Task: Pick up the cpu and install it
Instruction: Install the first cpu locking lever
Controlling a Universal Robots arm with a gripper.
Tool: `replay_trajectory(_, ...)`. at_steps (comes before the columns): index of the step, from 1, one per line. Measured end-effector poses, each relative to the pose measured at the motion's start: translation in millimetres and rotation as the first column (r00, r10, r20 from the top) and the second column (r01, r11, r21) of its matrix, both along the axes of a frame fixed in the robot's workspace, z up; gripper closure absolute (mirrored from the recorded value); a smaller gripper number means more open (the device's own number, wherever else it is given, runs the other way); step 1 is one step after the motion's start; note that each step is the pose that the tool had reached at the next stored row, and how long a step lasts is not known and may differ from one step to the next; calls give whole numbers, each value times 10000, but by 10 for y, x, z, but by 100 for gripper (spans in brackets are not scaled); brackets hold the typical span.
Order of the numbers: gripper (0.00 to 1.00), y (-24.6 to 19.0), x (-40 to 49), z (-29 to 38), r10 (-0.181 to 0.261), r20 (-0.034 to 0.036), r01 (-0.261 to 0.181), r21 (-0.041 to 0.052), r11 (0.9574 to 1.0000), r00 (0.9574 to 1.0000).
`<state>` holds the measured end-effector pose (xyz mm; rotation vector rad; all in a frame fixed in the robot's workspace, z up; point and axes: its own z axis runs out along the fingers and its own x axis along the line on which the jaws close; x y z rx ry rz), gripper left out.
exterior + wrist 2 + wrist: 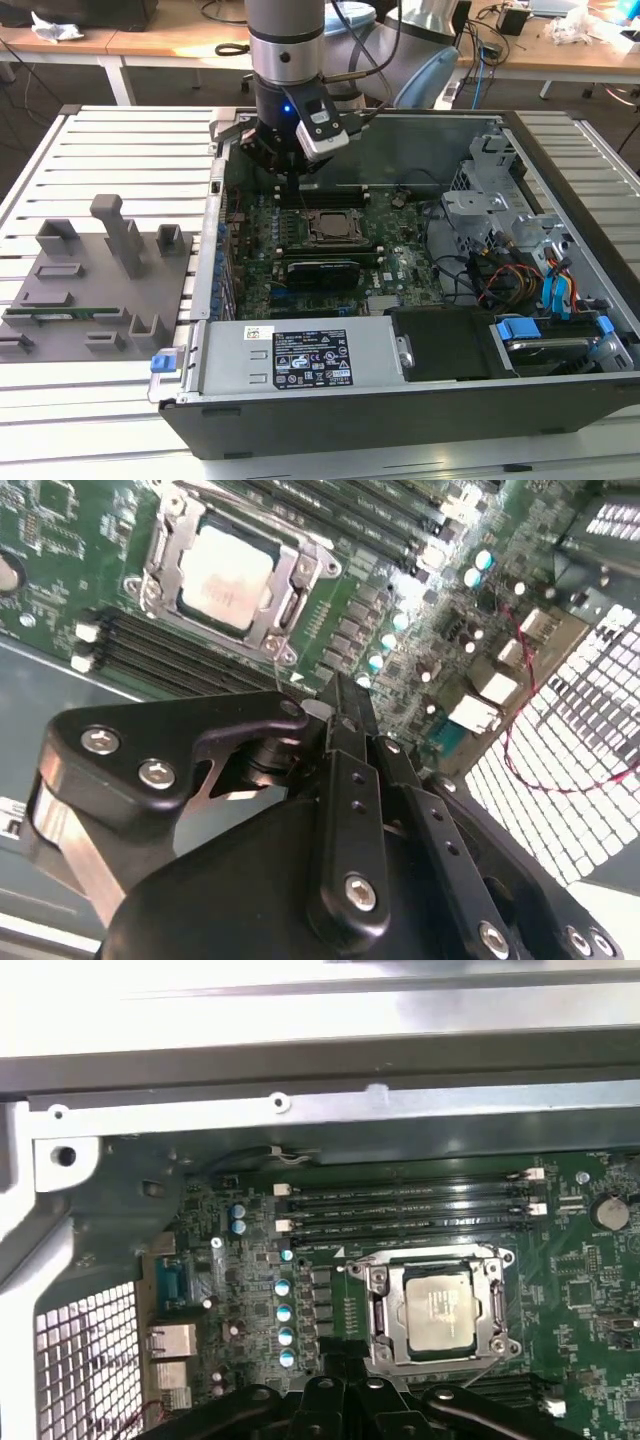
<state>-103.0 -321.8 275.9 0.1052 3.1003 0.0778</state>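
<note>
I can read nothing here. The white-and-black rectangular sticker [309, 358] on the grey metal power-supply box [226, 358] carries print and marks too small for me to make out.

The exterior view looks down from far at the open computer case [420, 400]. Both wrist views look from close at the socket [228, 570] [440, 1305].

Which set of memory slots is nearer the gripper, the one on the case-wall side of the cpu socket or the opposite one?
The case-wall set: in the second wrist view it runs between the cpu in its socket and the gripper. The opposite set lies beyond the socket.
</note>
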Motion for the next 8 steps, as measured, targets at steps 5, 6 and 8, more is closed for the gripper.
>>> replay_trajectory(5,89,0,-44,-20,1,1,-1,771,9970,10000)
replay_trajectory(6,89,0,-45,-28,1,2,-1,820,9966,10000)
replay_trajectory(8,89,0,-49,-41,1,0,-1,940,9956,10000)
